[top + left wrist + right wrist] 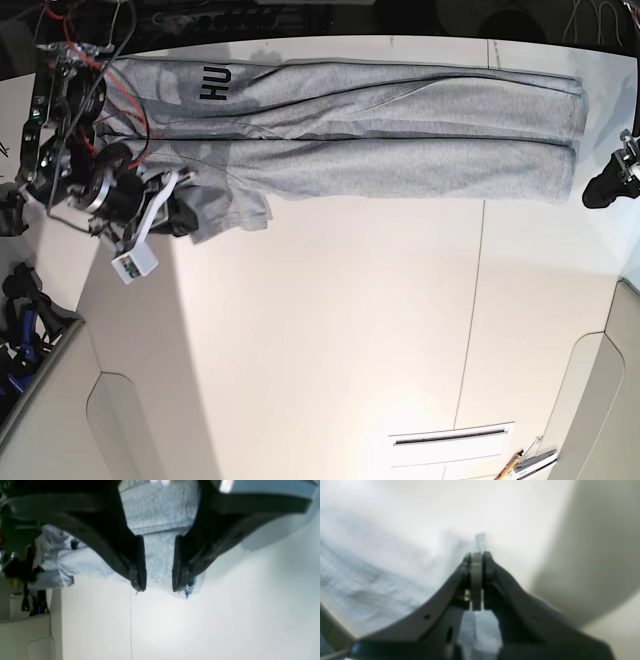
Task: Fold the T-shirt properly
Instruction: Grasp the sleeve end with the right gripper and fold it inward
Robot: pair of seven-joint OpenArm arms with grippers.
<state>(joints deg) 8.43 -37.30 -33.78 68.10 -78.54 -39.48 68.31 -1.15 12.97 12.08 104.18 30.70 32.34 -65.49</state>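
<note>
White table point(330, 330) fills my base view, mostly bare, with a thin seam running across it and a pale rounded panel at the near corner. Near that edge I can make out a small slotted plate point(450, 437) and a pencil-like thing point(520, 462), both well apart from the cloth. Along the far edge lies the T-shirt point(400, 130), grey, folded into a long band, black letters "HU" showing toward one end.

My right claw point(477, 562) is pinched closed on a fold of the T-shirt point(370, 575); a sliver of cloth pokes out past the tips. A tangle of red cables sits behind that arm.

My left claw point(159, 565) hangs partly open over the T-shirt's point(160, 517) other end, jaws apart, grey fabric visible between them, gripping nothing.
</note>
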